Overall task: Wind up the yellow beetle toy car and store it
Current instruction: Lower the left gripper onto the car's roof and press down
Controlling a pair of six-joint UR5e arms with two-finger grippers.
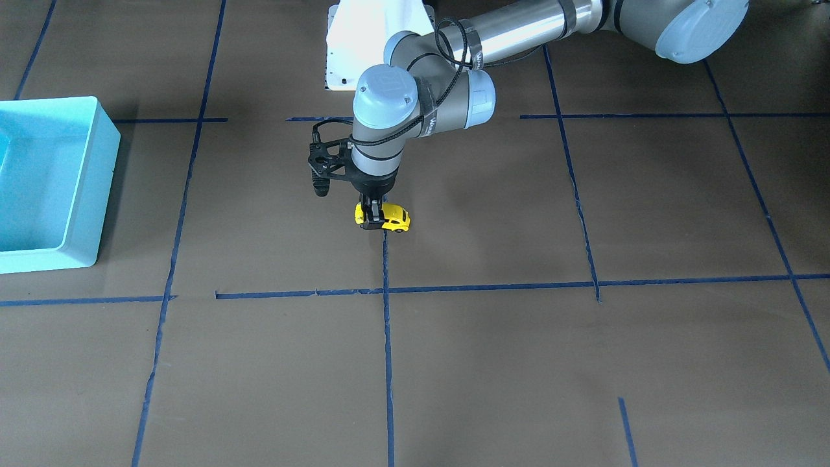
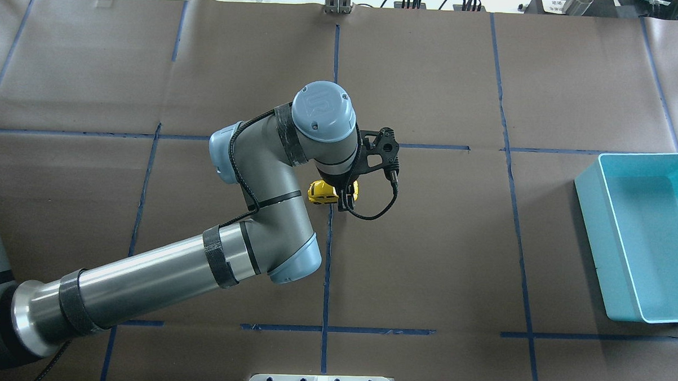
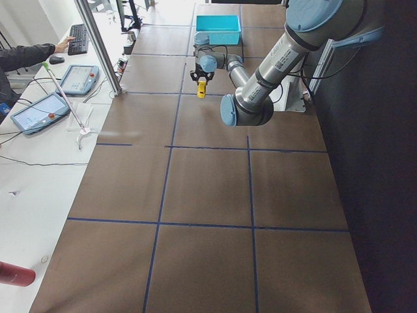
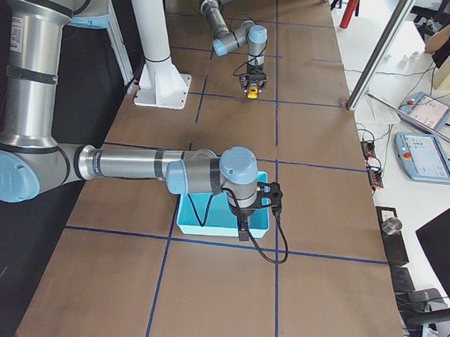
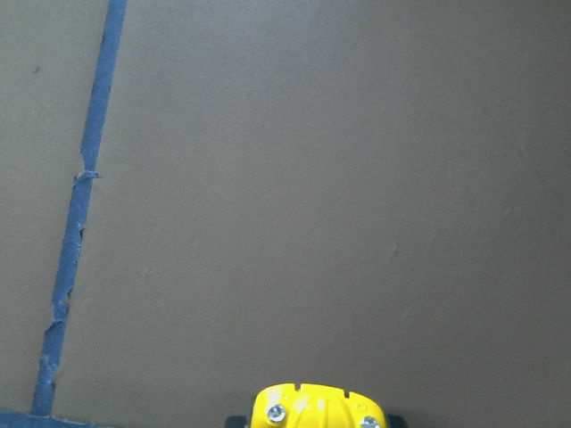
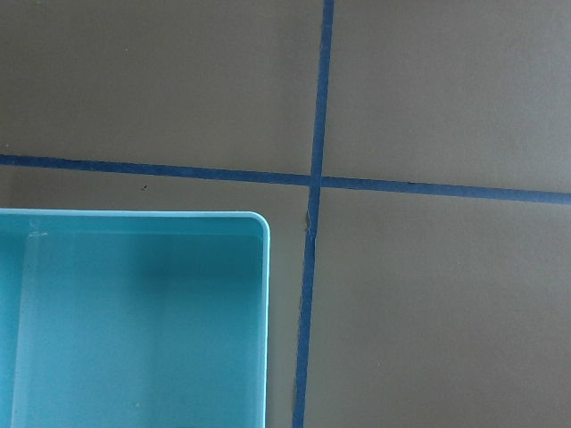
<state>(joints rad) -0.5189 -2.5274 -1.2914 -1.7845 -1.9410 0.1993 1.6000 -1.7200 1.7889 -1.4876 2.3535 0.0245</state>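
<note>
The left gripper point(image 1: 372, 219) was positioned near the middle of the table point(image 1: 519, 363), pointing straight down. Its fingers were clamped on one end of the yellow toy car point(image 1: 391, 218), with the rest of the body projecting sideways from the fingers. In the overhead view the car point(image 2: 321, 192) lay partly hidden under the left wrist, right over a blue tape line point(image 2: 328, 252) running toward the robot. The frames did not show whether the wheels touched the table. The left wrist camera showed only a yellow part of the car point(image 5: 317, 408) with two screw heads at the bottom edge of its picture, over bare brown surface.

The turquoise bin point(image 1: 97, 175) stood at the robot's right end of the table, well apart from the car. Its interior appeared bare in the overhead view point(image 2: 593, 244).

The right gripper point(image 4: 241, 232) appeared only in the right side view, pointing down in front of the bin point(image 4: 196, 221). Whether its fingers were apart or together could not be determined. The right wrist camera showed one corner of the bin point(image 6: 265, 303) beside a crossing of tape lines.
</note>
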